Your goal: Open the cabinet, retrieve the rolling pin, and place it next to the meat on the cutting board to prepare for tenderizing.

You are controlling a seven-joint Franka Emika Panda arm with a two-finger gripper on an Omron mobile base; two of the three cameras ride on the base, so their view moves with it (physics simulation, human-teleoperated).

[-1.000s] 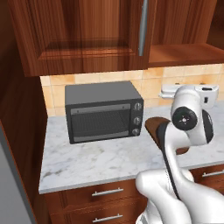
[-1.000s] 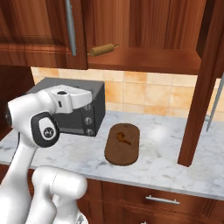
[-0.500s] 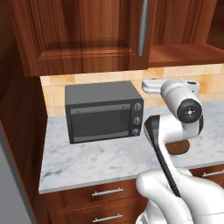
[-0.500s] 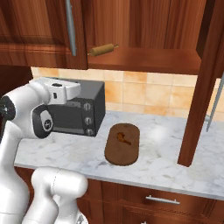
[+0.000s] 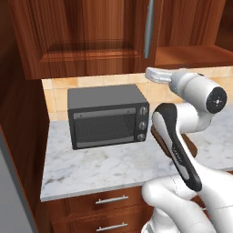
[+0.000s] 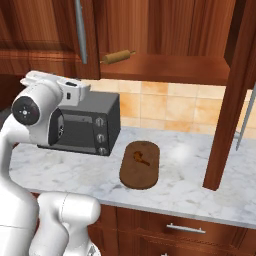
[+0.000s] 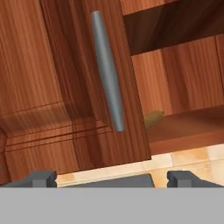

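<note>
The cabinet (image 5: 86,36) has its left door shut and its right door (image 6: 234,95) swung wide open. On the open shelf lies the rolling pin (image 6: 118,56), close to the left door's edge; its end (image 7: 153,118) peeks out behind that door in the hand view. The dark oval cutting board (image 6: 141,165) lies on the counter with the meat (image 6: 141,158) on it. My gripper (image 7: 111,179) is open and empty. It is raised in front of the toaster oven's top, below the shelf, and faces the left door's silver handle (image 7: 107,70).
A black toaster oven (image 5: 107,116) stands on the marble counter (image 5: 104,166) left of the board. The open door's handle (image 6: 246,117) hangs over the counter's right end. Drawers (image 6: 185,227) run below the counter. A tall wooden panel (image 5: 18,118) closes off the left.
The arm has lifted the hand from counter height up toward the cabinet shelf. The jaws stayed open and nothing else moved.
</note>
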